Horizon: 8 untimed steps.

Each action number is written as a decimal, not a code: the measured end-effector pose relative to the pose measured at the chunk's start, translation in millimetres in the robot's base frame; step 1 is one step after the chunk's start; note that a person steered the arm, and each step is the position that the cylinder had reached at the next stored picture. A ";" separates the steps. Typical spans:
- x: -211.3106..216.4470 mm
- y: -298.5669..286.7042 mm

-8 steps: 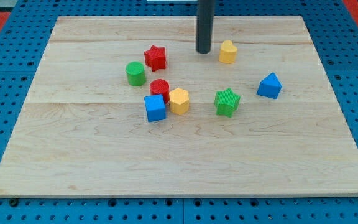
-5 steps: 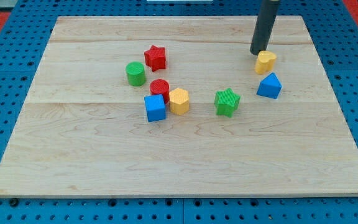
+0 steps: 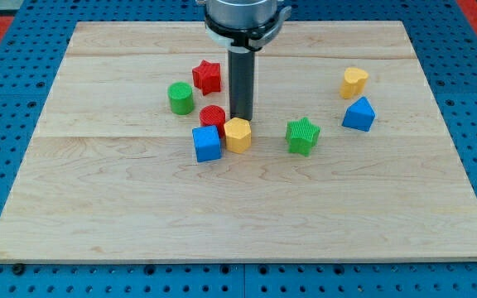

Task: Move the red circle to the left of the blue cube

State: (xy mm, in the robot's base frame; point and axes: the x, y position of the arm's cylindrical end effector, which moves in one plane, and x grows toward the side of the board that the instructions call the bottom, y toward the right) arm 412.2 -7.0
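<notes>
The red circle (image 3: 212,117) sits just above the blue cube (image 3: 207,143), touching its top edge, near the board's middle. A yellow hexagon block (image 3: 238,134) is right of the blue cube and touches it. My tip (image 3: 240,117) stands right beside the red circle on its right, just above the yellow hexagon. The rod rises toward the view's top, with the arm's end (image 3: 240,18) showing there.
A red star (image 3: 208,76) and a green cylinder (image 3: 180,98) lie up-left of the red circle. A green star (image 3: 303,136) lies to the right. A yellow heart block (image 3: 354,82) and a blue triangle block (image 3: 358,114) lie at the right. The wooden board (image 3: 139,207) rests on blue pegboard.
My tip pushed the yellow heart block to the right, then moved left and down to stand beside the red circle. The other blocks have not moved.
</notes>
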 end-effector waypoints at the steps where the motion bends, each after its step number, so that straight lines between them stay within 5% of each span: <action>1: 0.0 -20.4; 6: 32.2 -106.2; 8: 102.2 -76.2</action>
